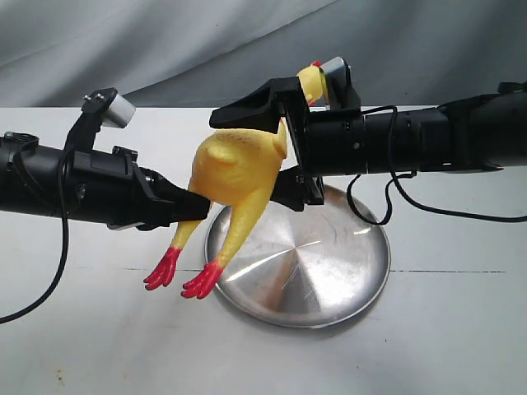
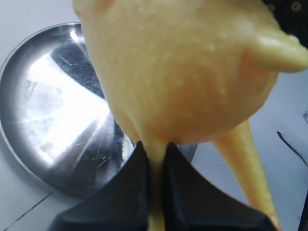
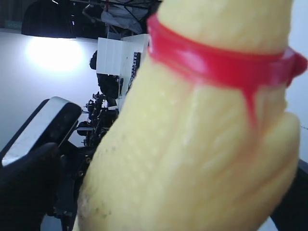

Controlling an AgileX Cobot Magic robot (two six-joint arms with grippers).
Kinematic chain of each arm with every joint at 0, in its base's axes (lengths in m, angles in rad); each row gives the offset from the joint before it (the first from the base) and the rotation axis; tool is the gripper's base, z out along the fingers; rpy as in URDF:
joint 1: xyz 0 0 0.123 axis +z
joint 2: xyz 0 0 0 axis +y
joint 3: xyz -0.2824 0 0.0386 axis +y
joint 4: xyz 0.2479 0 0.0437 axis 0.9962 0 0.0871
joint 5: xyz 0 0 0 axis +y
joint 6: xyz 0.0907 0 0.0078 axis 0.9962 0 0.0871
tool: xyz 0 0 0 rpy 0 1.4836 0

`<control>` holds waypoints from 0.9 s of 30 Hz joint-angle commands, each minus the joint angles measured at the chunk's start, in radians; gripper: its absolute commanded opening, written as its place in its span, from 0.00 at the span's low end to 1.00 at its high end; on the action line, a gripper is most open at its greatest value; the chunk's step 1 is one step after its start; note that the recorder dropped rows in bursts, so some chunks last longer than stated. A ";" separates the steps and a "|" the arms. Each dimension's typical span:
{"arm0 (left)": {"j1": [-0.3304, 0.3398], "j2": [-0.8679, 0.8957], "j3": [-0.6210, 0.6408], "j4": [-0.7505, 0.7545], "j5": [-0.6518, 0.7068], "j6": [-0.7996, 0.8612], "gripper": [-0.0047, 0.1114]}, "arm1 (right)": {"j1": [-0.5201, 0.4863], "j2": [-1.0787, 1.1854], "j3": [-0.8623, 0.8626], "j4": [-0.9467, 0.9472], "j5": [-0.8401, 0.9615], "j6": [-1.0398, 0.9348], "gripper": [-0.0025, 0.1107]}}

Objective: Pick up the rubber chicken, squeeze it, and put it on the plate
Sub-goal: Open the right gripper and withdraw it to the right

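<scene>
The long yellow rubber chicken with the plump body and the thin neck is hanging in the air between both arms, over the left far part of the round shiny steel plate, and it is not touching the plate. The left pincer is clenching on the top of one thin leg; in the left wrist view its black fingers are pressing together on the leg. The right pincer is standing wider, with one jaw over the body and one under it near the neck base, and it is open around the toy there, not gripping it, below the red neck band. The toy is looking light, soft and hollow, so I am expecting it to give under pressure. The plump body is the best place for squeezing, while the thin leg and neck may be slipping out or stretching. The red feet are dangling near the left rim of the plate; whether they are over the rim or beside it I cannot tell. The rim is low, so lowering is needing little clearance. The white counter is offering open room on the near side and the left. On the far right, a black cable is looping down over the plate's edge, and it could be catching.
</scene>
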 commanded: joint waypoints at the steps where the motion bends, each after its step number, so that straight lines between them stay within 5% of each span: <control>1: -0.005 -0.009 -0.007 -0.022 0.010 -0.011 0.04 | -0.004 -0.006 -0.006 0.001 0.021 -0.011 0.95; 12: 0.000 -0.109 -0.007 0.038 -0.065 -0.053 0.04 | -0.102 -0.006 -0.006 -0.180 0.061 0.029 0.95; 27: 0.000 -0.109 -0.007 0.083 -0.075 -0.073 0.04 | -0.166 -0.006 -0.006 -0.136 0.163 0.029 0.95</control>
